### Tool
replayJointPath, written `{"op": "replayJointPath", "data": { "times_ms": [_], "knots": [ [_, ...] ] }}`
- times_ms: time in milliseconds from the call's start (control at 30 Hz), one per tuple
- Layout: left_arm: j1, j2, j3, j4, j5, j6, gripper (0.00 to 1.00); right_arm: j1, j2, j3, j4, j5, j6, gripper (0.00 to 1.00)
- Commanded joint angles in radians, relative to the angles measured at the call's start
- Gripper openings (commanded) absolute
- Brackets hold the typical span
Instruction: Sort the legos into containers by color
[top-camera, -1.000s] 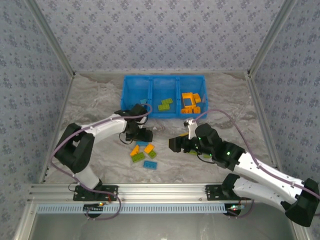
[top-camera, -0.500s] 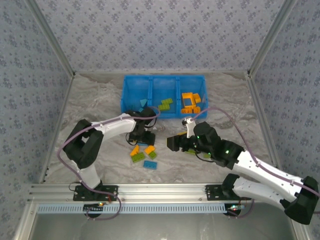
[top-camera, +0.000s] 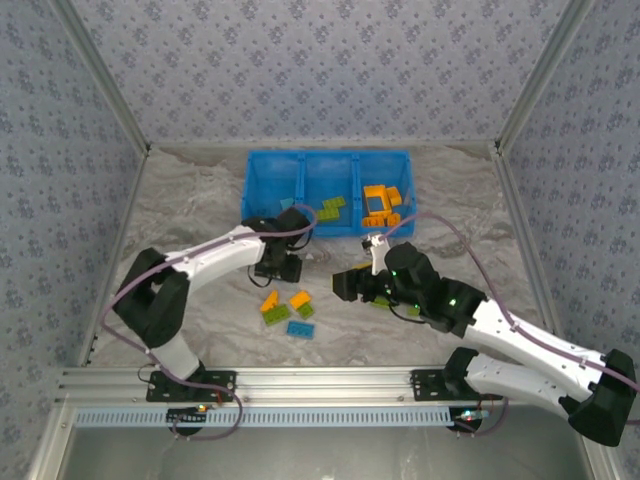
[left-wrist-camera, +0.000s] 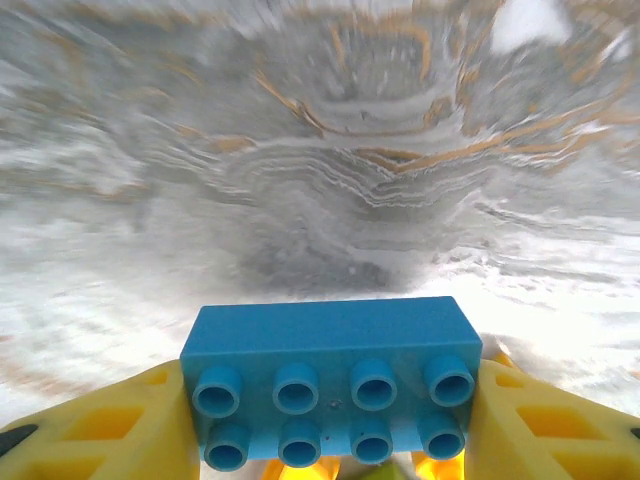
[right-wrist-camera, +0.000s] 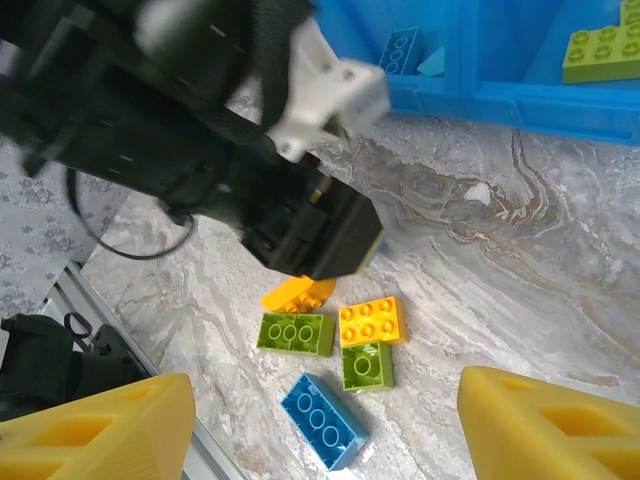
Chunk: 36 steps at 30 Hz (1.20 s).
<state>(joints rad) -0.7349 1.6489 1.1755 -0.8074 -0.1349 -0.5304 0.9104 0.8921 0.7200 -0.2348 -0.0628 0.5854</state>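
Nearest the arm bases, five legos were left lying in a loose cluster on the surface (top-camera: 180, 200): a loose blue brick (top-camera: 300, 329), two green bricks (top-camera: 275, 315) and two orange bricks (top-camera: 299, 298). A second earlier a sixth piece, a blue one, had been seen at the far edge of that cluster, and that spot was now bare.

The missing piece was picked out in the left wrist view. A blue eight-stud brick (left-wrist-camera: 330, 385) was pinched at its two ends between the yellow fingers (left-wrist-camera: 110, 430) of the left gripper (top-camera: 279, 264), which had been drawn a little back from the cluster toward the bin. The brick was judged to be lifted clear of the marble.

Just right of the cluster the right gripper (top-camera: 347, 287) was hovering, hardly shifted, its fingers spread wide with nothing between them.

Farther back, the containers (top-camera: 325, 165) were seen partly filled, with blue pieces in the left compartment, green in the middle and orange in the right.

The pick was judged done. The held brick was still to be carried to the left compartment, and more than five pieces remained to be sorted.
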Motion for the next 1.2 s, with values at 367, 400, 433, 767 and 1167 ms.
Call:
{"op": "replayJointPath", "data": {
  "times_ms": [367, 400, 433, 767, 1167],
  "knots": [
    [0.281, 0.123, 0.473, 0.016, -0.070, 0.186, 0.56, 0.011, 0.091, 0.120, 0.068, 0.042, -0.030, 0.71],
    [0.295, 0.169, 0.513, 0.023, -0.064, 0.195, 0.56, 0.012, 0.097, 0.125, 0.068, 0.047, -0.029, 0.71],
    [0.307, 0.216, 0.560, 0.024, -0.052, 0.201, 0.56, 0.014, 0.100, 0.127, 0.067, 0.052, -0.027, 0.71],
    [0.332, 0.568, 0.931, -0.081, -0.080, 0.171, 0.56, 0.017, 0.099, 0.119, 0.062, 0.087, -0.013, 0.71],
    [0.338, 0.653, 0.880, -0.082, -0.041, 0.102, 0.65, 0.015, 0.094, 0.142, -0.186, 0.323, 0.105, 0.69]
  ]
}}
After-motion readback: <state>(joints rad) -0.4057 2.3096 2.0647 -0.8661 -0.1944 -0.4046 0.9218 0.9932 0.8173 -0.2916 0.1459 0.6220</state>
